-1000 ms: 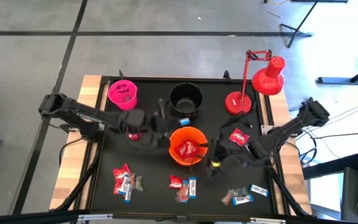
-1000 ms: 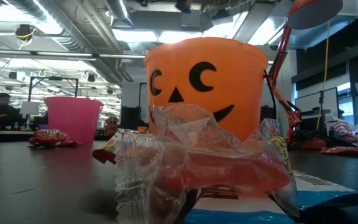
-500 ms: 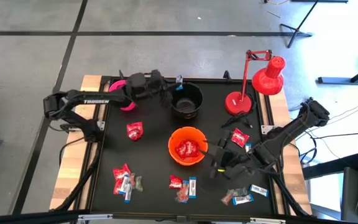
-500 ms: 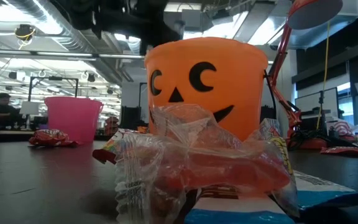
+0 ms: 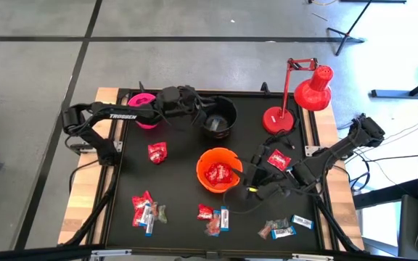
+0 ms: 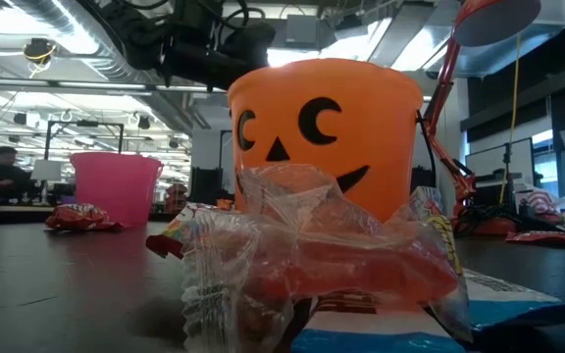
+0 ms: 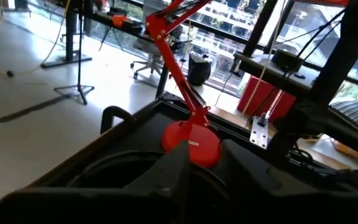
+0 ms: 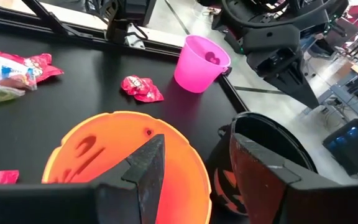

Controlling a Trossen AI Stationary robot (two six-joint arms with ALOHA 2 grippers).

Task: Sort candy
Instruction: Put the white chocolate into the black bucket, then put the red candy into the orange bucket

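Left gripper (image 5: pixel 207 118) poised above the rim of the black bucket (image 5: pixel 219 116); jaw gap not readable from any view, nothing seen between the fingers. Right gripper (image 5: pixel 255 176) just beside the orange bucket (image 5: pixel 219 170), on the side toward the lamp, fingers (image 8: pixel 145 168) parted with a clear gap and empty, touching nothing. Red packets (image 5: pixel 220 174) lying inside the orange bucket. One red packet (image 5: pixel 157 152) alone on the mat between the pink bucket (image 5: pixel 143 110) and the orange one. Another red packet (image 5: pixel 279 160) just beside the right arm, near the lamp base (image 5: pixel 278 119). Three loose clusters of candy along the near edge of the table: red and blue-and-white pieces (image 5: pixel 146 209) at the left, a second group (image 5: pixel 214 216) in front of the orange bucket, a third (image 5: pixel 286 227) at the right. In the low view, a crumpled clear wrapper (image 6: pixel 302 257) in front of the orange bucket, nearer the camera.
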